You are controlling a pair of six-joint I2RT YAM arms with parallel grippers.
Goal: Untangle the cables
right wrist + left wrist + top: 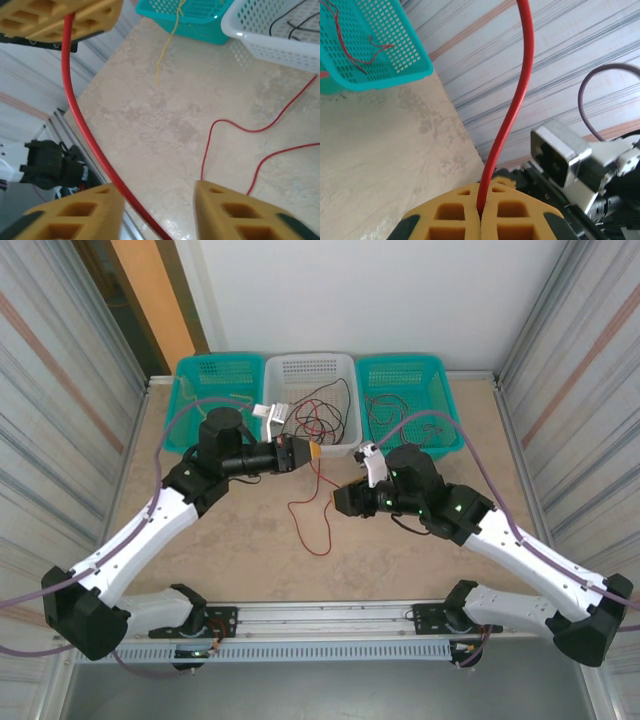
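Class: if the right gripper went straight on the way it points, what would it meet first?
Probably the red cable, stretched from the left gripper into the right gripper's open gap; past that, the tabletop. Depth is unclear.

My right gripper sits well to the near side of the white basket, fingers standing apart. A red cable drops from the left gripper, which is pinched on it just in front of that basket, and passes between my fingers. More of the red cable curls over the table just in front of the basket. Black cables lie inside it. Just left of it, a teal basket trails a pale yellow cable.
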